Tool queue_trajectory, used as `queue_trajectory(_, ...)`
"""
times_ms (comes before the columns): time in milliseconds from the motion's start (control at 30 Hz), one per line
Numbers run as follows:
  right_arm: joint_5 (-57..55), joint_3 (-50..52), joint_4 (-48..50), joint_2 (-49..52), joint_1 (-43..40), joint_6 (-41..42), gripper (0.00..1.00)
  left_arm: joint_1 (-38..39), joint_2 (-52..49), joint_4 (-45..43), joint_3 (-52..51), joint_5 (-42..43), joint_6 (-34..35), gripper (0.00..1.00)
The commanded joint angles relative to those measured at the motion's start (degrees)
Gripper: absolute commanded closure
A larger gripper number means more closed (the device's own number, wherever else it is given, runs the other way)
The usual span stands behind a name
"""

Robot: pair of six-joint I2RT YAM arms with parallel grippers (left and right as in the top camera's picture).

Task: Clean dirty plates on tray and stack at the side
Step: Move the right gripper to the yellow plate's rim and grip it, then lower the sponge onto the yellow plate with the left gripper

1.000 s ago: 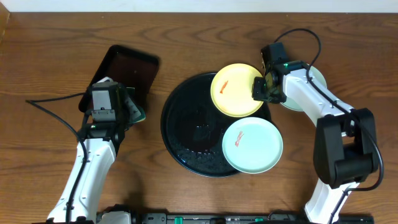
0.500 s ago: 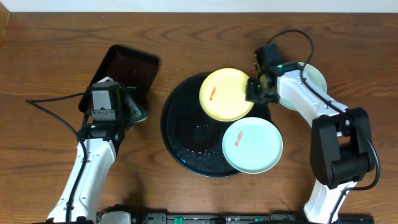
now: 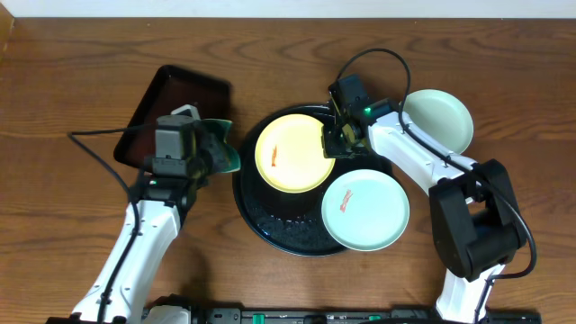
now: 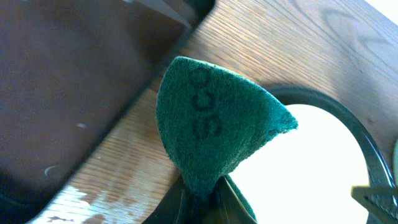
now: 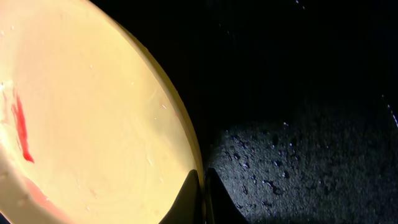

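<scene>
The pale yellow plate point(image 3: 290, 153) with a red-orange smear is held over the round black tray point(image 3: 270, 220). My right gripper point(image 3: 331, 144) is shut on the plate's right rim; the right wrist view shows the fingers point(image 5: 200, 198) pinching the yellow plate point(image 5: 93, 118) above the wet tray point(image 5: 311, 124). A mint-white plate point(image 3: 365, 210) with a smear lies on the tray's front right rim. Another mint-white plate point(image 3: 438, 122) lies on the table at the right. My left gripper point(image 3: 209, 151) is shut on a green scouring pad point(image 4: 211, 130), just left of the tray.
A smaller rectangular dark tray point(image 3: 175, 103) lies at the back left, also seen in the left wrist view point(image 4: 68, 81). Cables trail from both arms. The wooden table point(image 3: 72, 81) surrounds everything.
My right gripper has carried the yellow plate leftward over the tray. My left gripper with the green pad has moved right, up to the tray's left edge.
</scene>
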State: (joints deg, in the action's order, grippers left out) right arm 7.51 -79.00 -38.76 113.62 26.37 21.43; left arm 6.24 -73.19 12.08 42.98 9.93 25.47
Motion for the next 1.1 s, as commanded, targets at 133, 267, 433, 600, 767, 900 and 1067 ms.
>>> queue_trajectory(133,0.48,0.02,-1.88,0.2,2.51,-2.32,0.99,3.17,0.07,-1.33,-0.02,0.57,-0.28,0.93)
queue_trajectory(267,0.44,0.02,-3.08,0.2,3.56,-3.61,0.99,3.5,-0.07,-1.53,-0.02,0.61,0.07,0.93)
queue_trajectory(433,0.2,0.02,-3.63,0.2,4.11,-3.74,0.99,3.5,-0.59,-2.16,-0.02,1.25,0.52,0.93)
queue_trajectory(600,-0.94,0.02,-3.39,0.2,4.09,-3.76,0.99,3.56,-0.66,-2.75,-0.02,1.27,5.53,0.93)
queue_trajectory(767,-1.66,0.04,-2.97,0.2,4.11,-4.02,0.99,5.81,-0.68,-3.67,-0.02,1.44,6.6,0.93)
queue_trajectory(900,-1.46,0.07,-2.08,0.52,4.5,-6.34,0.99,9.29,-1.57,-6.05,-0.02,1.44,6.6,0.92)
queue_trajectory(1067,-0.55,0.07,-1.79,2.03,4.59,-6.29,0.99,12.9,-4.37,-9.73,-0.02,1.36,6.6,0.93)
